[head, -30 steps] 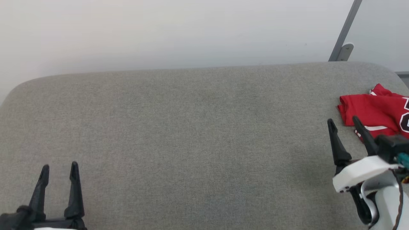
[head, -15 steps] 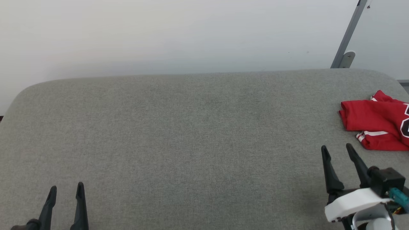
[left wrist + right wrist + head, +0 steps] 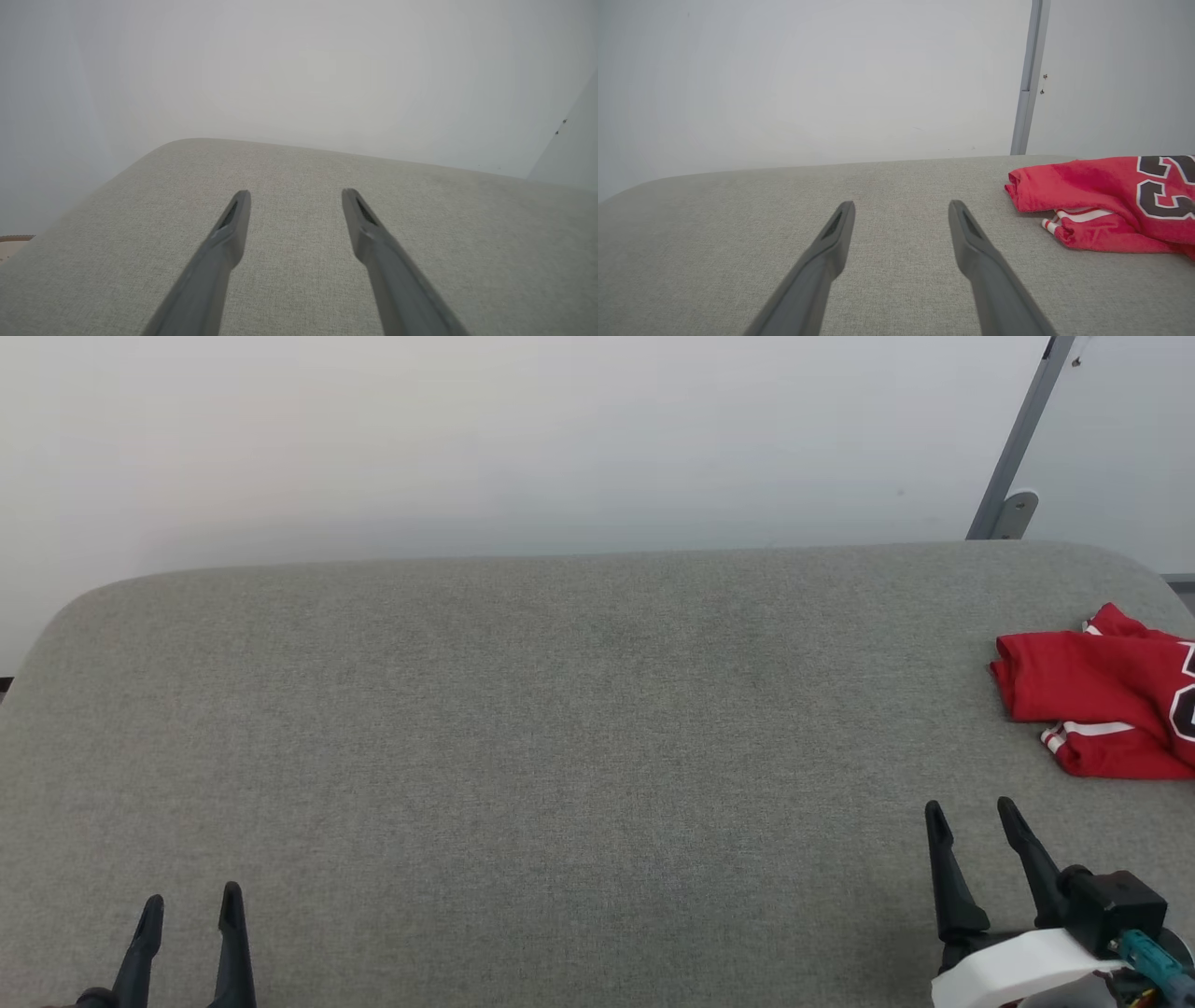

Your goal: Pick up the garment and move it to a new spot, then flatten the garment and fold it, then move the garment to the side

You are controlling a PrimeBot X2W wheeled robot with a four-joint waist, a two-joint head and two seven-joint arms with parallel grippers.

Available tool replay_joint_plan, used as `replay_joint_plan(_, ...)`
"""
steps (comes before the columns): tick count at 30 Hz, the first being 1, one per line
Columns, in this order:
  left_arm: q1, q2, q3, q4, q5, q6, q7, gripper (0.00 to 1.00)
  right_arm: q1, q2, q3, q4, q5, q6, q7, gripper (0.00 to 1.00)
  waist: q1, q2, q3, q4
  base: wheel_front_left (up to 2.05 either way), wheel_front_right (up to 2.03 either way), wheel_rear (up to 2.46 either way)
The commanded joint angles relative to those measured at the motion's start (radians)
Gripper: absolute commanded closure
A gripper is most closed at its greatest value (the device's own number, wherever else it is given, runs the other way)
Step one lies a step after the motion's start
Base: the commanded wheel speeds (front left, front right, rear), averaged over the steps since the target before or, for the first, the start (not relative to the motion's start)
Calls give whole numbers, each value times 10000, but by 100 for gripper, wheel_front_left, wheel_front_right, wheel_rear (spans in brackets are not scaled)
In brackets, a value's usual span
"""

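The garment (image 3: pixel 1102 695), a red jersey with striped trim and black white-outlined figures, lies folded in a bundle at the far right of the grey padded surface (image 3: pixel 560 728); the head view cuts off its right part. In the right wrist view the garment (image 3: pixel 1101 205) sits ahead and to the right of my fingers. My right gripper (image 3: pixel 971 817) hovers open and empty at the lower right, short of the garment and clear of it. My left gripper (image 3: pixel 191 905) stands open and empty at the lower left, far from the cloth. Its fingers (image 3: pixel 231 224) are spread over bare fabric.
A pale wall (image 3: pixel 467 439) rises behind the surface. A grey metal post (image 3: pixel 1018 439) with a bracket stands at the back right. The surface's rounded left corner (image 3: pixel 65 616) drops off to the floor.
My right gripper has drawn back toward me, away from the garment, which it overlapped a second ago. The left gripper has sunk lower in view. The head camera has tilted, shifting the picture downward.
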Motion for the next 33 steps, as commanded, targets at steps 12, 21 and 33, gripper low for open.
replay_joint_plan(12, -67, 40, -112, -75, -128, -17, -49, 0, 329, 241, -111, -190, -82, -3, -71, 0, 0, -1, 49, 10, 0, 0, 0)
replay_joint_plan(21, -242, 236, -485, 6, -259, -17, -49, 0, 379, 338, -214, -258, -136, -3, 18, 0, 0, -1, 74, 40, 0, 0, 0)
replay_joint_plan(33, -122, 104, -671, 420, -221, 0, 50, 100, 504, 380, -259, 100, -82, 0, 125, 100, 1, -1, 80, 69, 0, 0, 0)
